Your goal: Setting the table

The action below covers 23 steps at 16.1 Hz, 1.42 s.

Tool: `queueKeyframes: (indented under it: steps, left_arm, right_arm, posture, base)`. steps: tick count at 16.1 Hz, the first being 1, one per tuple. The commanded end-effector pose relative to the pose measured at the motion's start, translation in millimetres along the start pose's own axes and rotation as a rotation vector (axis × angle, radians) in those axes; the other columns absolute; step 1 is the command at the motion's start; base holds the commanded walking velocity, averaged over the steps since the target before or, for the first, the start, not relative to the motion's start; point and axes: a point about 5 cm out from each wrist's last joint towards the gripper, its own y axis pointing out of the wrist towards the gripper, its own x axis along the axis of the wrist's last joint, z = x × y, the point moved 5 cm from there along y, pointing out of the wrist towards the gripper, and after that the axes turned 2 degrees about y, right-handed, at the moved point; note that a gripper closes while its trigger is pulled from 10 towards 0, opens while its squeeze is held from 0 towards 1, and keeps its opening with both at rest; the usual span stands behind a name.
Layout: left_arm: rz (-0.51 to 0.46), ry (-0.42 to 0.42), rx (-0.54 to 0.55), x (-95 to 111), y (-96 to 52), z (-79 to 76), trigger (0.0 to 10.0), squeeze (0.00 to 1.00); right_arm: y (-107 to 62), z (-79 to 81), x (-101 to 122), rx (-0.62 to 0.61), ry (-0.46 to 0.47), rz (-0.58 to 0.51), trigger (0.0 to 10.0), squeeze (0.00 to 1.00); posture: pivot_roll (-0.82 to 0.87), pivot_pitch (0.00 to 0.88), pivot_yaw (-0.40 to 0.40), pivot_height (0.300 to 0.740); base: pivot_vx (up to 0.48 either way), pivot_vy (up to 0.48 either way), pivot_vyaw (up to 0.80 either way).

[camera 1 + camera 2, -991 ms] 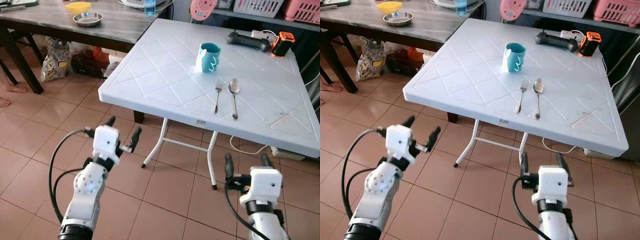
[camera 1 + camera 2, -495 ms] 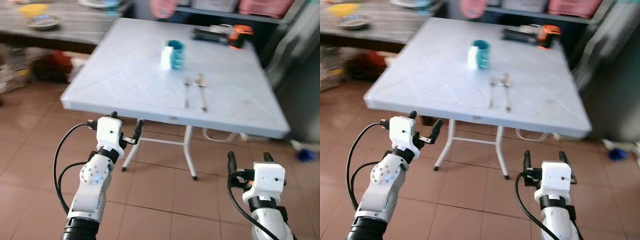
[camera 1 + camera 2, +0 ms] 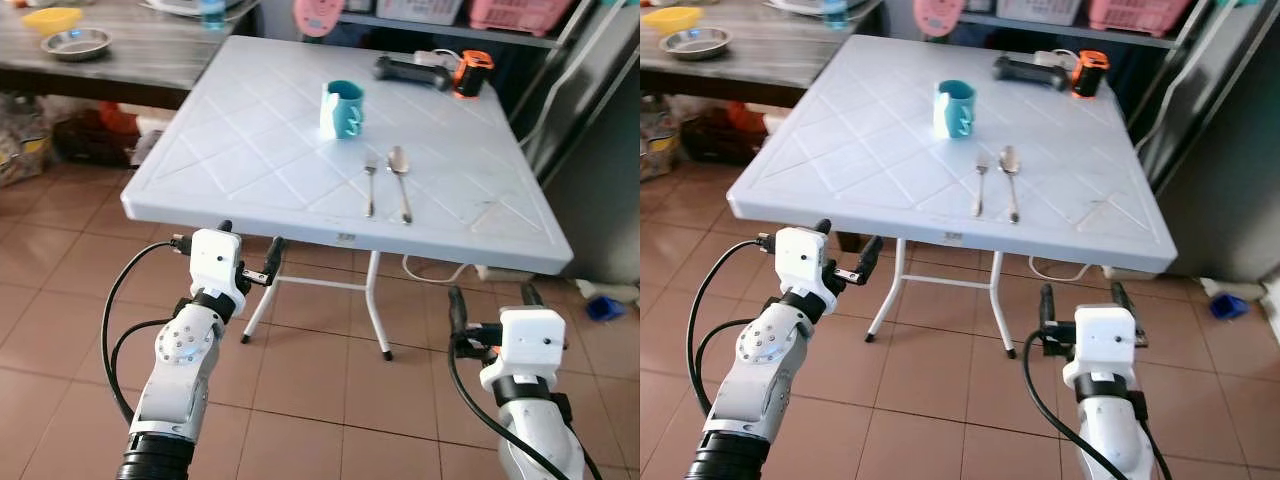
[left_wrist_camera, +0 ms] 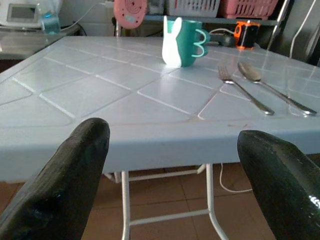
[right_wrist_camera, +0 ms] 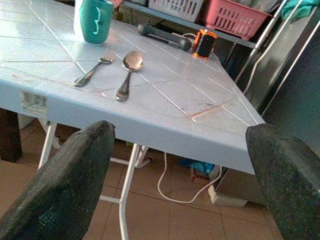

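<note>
A white folding table [image 3: 250, 150] stands in front of me. On it sit a teal mug [image 3: 342, 109] with a white rabbit shape, and a fork [image 3: 369, 186] and a spoon [image 3: 399, 181] lying side by side near the front edge. My left gripper [image 3: 248, 249] is held open a little above the tabletop's height, in front of the table's front edge, empty. At the right, my right gripper [image 3: 491, 303] is open too and holds nothing. Both wrist views look across the tabletop, with the mug [image 4: 180, 41], fork [image 5: 93, 71] and spoon [image 5: 127, 71] in sight.
A black tool [image 3: 413, 70] and an orange-black device [image 3: 471, 72] lie at the table's far edge. A dark wooden table [image 3: 130, 50] at the left carries a steel bowl [image 3: 76, 42] and a yellow bowl [image 3: 51, 18]. Pink baskets [image 3: 518, 12] sit on a shelf behind. Tiled floor lies below.
The camera has swung, so the table now sits more centred and the blur is gone. Both grippers stay open and empty at about the same places in view.
</note>
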Motion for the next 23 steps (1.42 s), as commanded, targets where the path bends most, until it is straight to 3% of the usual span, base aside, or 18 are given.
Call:
queueKeyframes:
  steps: [1, 9, 16, 19, 23]
  left_arm:
    - [-0.01, 0.002, -0.024, 5, 1.6, -5.1, 10.0, 0.0]
    - [0.007, 0.01, -0.054, 3, 0.8, -11.0, 10.0, 0.0]
    - [-0.045, 0.024, -0.08, 15, -0.3, -21.2, 10.0, 0.0]
    - [-0.089, -0.006, -0.104, 30, 1.6, -30.0, 10.0, 0.0]
    - [-0.082, -0.017, -0.116, 29, 1.1, -30.9, 10.0, 0.0]
  right_arm:
    - [-1.6, -3.9, 5, -0.018, -0.006, -0.01, 10.0, 0.0]
    - [-0.6, -6.6, 10, -0.034, -0.01, -0.02, 10.0, 0.0]
    - [-2.9, -12.7, 16, -0.069, -0.034, -0.036, 10.0, 0.0]
    - [-5.2, -14.0, 17, -0.076, -0.039, -0.036, 10.0, 0.0]
    - [-5.9, -16.1, 17, -0.087, -0.046, -0.035, 10.0, 0.0]
  posture:
    - [0.16, 0.095, -0.041, 0.74]
    - [0.15, 0.11, -0.035, 0.74]
    - [0.14, 0.126, -0.034, 0.74]
    - [0.14, 0.135, -0.031, 0.74]
    - [0.14, 0.134, -0.028, 0.74]
  base:
    - [0.0, 0.292, 0.0]
    - [0.0, 0.375, 0.0]
    - [0.0, 0.0, 0.0]
    - [0.0, 0.0, -0.52]
    - [0.0, 0.0, -0.51]
